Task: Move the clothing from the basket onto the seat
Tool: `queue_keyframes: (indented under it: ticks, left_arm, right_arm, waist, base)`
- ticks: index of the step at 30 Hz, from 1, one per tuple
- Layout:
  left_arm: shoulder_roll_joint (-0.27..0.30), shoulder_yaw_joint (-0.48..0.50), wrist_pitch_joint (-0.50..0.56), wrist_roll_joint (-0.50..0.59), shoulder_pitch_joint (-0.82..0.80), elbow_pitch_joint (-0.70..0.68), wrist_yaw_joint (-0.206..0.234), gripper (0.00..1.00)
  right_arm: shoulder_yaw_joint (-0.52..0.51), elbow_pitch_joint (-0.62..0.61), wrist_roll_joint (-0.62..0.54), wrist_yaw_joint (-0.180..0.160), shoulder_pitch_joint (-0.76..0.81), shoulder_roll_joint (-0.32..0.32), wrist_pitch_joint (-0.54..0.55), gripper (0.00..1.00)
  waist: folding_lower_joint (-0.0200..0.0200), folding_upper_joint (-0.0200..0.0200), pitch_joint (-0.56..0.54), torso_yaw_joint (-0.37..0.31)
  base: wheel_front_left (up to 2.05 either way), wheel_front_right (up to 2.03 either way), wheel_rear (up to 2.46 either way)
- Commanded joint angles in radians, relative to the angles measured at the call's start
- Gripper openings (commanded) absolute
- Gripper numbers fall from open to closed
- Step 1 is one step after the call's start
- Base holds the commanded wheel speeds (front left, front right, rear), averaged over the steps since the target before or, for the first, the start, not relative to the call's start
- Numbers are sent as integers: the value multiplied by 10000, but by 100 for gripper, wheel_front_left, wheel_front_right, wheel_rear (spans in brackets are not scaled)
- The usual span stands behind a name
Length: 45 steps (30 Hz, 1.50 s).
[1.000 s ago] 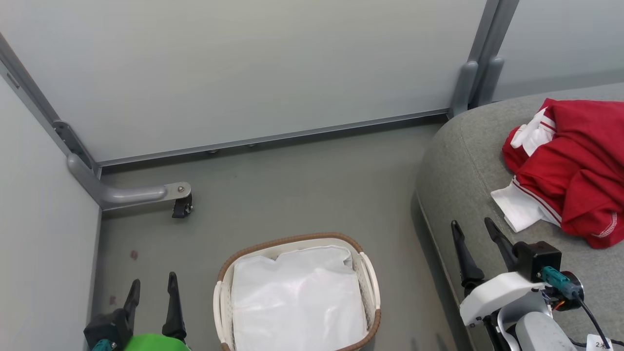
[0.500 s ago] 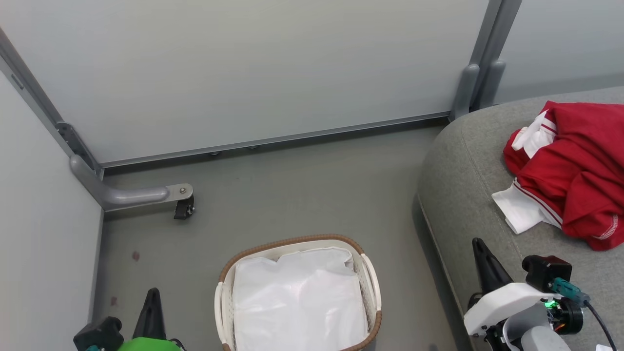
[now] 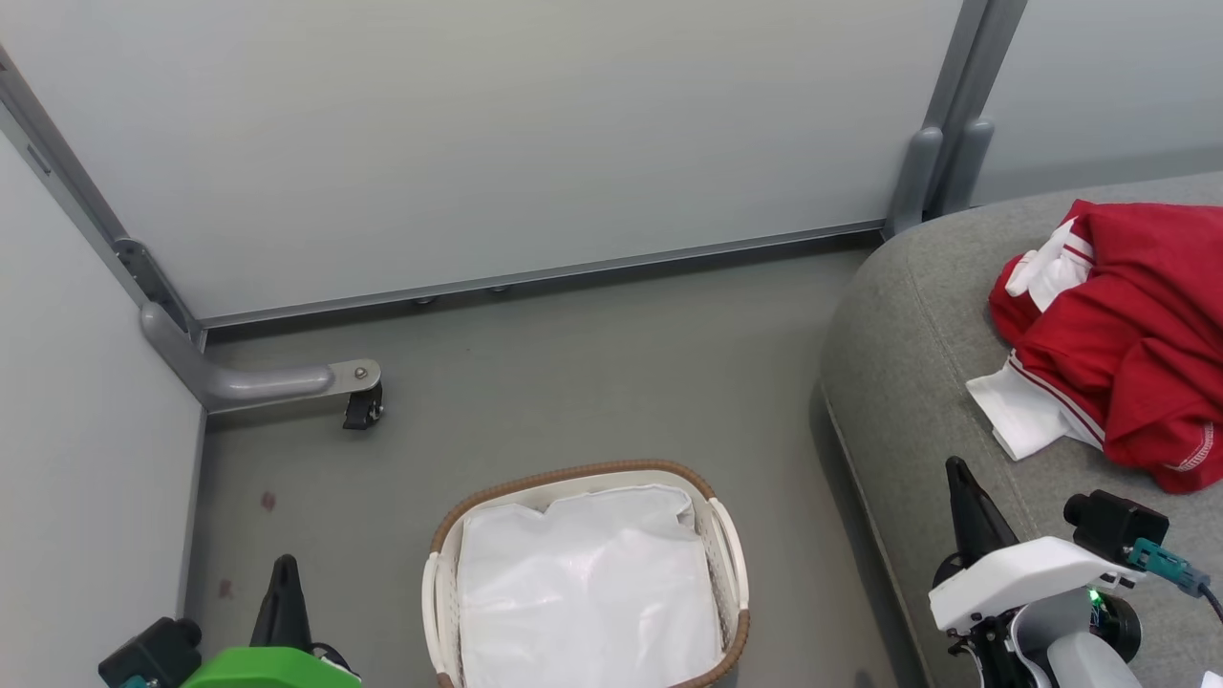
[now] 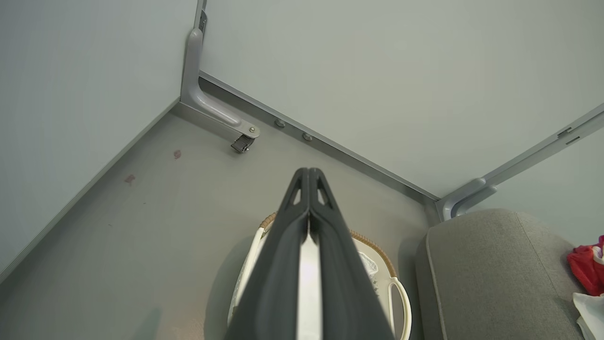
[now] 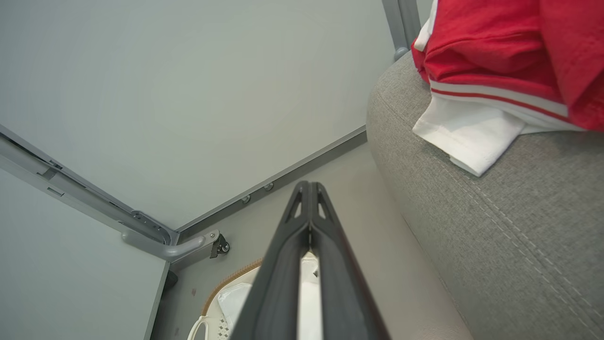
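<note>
Both claws are closed tight right now: the left gripper [image 3: 284, 573], low at the left of the head view, has its two long dark fingers pressed flat together, and the right gripper [image 3: 958, 478] at the lower right shows the same, tips meeting, seen against the near edge of the large grey fabric-upholstered seat cushion [image 3: 908, 382]. Each wrist view confirms it, the finger pair forming one closed wedge. And there is the clothing [image 3: 1127, 325], bright red fabric garments with white panels and thin red-and-white striped edging, lying in a crumpled heap on top of that seat, toward its right side, a white panel spilling out at the heap's near left corner. Down on the grey floor [image 3: 573, 363] sits the small oval white perforated plastic basket [image 3: 573, 473] with its brown woven rim, between the two grippers, near the seat but apart from it. Inside it lies a plain white liner sheet [image 3: 583, 583], rumpled. Behind stand pale grey wall panels [image 3: 478, 143], and a grey metal bracket [image 3: 258, 382] with a small black castor [image 3: 361, 409] sits in the far left corner
</note>
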Motion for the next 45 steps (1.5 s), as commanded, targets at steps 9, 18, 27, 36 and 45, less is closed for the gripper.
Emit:
queue_keyframes:
  ticks: [9,18,27,36,45]
  left_arm:
    - [50,153,387,-1479,-438,-360,-90,0]
    - [57,248,705,-2613,-556,-522,-117,0]
    - [62,335,997,-3613,-649,-650,-139,0]
    - [69,423,1270,-4574,-753,-788,-164,0]
    - [74,503,1520,-5433,-822,-901,-175,0]
  right_arm:
    - [-205,-374,1550,-1,-10,-56,395,0]
    - [-344,-544,2745,-2,27,-66,713,0]
    - [-466,-693,3811,-3,62,-75,1004,0]
    - [-581,-835,4814,-4,89,-84,1278,0]
    - [-690,-965,5741,-5,122,-90,1524,0]
  waist:
    - [0,0,-7,25]
    - [0,0,-13,49]
    - [0,0,-20,72]
    - [0,0,-27,96]
    - [0,0,-33,120]
  base:
    - [0,0,0]
    - [0,0,0]
    - [0,0,0]
    - [0,0,0]
    - [0,0,0]
